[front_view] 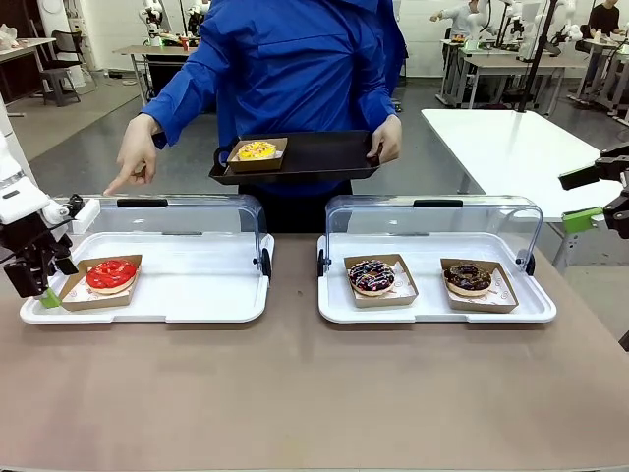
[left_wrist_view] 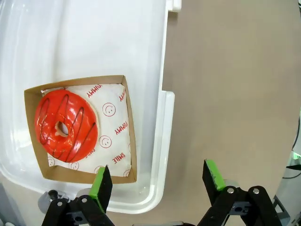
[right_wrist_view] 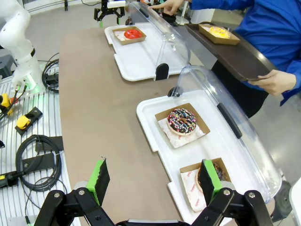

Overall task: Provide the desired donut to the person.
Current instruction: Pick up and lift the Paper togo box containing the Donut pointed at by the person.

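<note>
Left tool (left_wrist_view: 156, 178), wide open and empty, hangs just beside red-glazed ring donut (left_wrist_view: 66, 127) in brown card tray (left_wrist_view: 133, 155), donut lying outside the jaw gap.

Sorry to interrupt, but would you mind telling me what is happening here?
The person holds a dark tray with a yellow donut and points one hand at the left case, near the red donut. The left gripper, open, hangs at that donut's box. The right gripper, open, hangs off to the right.
</note>
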Motion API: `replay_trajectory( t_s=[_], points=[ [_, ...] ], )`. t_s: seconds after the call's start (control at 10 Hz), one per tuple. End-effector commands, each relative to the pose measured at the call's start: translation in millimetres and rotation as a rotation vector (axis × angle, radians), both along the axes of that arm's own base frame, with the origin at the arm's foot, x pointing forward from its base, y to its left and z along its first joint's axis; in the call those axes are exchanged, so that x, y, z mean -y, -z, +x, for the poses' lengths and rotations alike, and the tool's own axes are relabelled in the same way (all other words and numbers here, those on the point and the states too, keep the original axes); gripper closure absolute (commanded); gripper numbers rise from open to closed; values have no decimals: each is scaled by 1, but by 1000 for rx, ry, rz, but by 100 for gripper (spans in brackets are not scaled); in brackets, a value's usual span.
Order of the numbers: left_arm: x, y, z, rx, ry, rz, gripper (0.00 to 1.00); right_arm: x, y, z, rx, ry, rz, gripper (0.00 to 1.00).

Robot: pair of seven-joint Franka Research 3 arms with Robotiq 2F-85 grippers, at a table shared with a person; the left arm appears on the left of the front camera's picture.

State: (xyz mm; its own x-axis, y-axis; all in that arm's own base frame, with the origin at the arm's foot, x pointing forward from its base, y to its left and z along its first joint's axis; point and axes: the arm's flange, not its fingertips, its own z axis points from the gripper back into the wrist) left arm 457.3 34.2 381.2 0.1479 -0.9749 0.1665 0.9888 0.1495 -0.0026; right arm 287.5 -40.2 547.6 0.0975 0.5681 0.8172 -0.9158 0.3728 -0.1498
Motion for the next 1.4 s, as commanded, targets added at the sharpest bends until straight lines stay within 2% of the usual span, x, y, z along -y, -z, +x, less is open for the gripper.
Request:
replay_trajectory(
  t_s=[0.0, 0.6, 1.0, 1.1, 1.2, 1.3],
  points=[
    [-10, 17, 19, 39, 8, -38, 0, 0, 1, 4, 11, -18, 25, 0],
    [-26, 44, 34, 82, -28, 14, 0, 0, 1, 4, 11, -18, 25, 0],
    [-25, 53, 38, 45, -3, 39, 0, 0, 1, 4, 11, -18, 25, 0],
    [-25, 52, 37, 23, -15, 44, 59, 0, 1, 4, 11, -18, 25, 0],
    [-23, 52, 37, 21, -17, 46, 60, 0, 1, 4, 11, -18, 25, 0],
    [-24, 51, 36, 17, -15, 47, 100, 0, 1, 4, 11, -18, 25, 0]
  ],
)
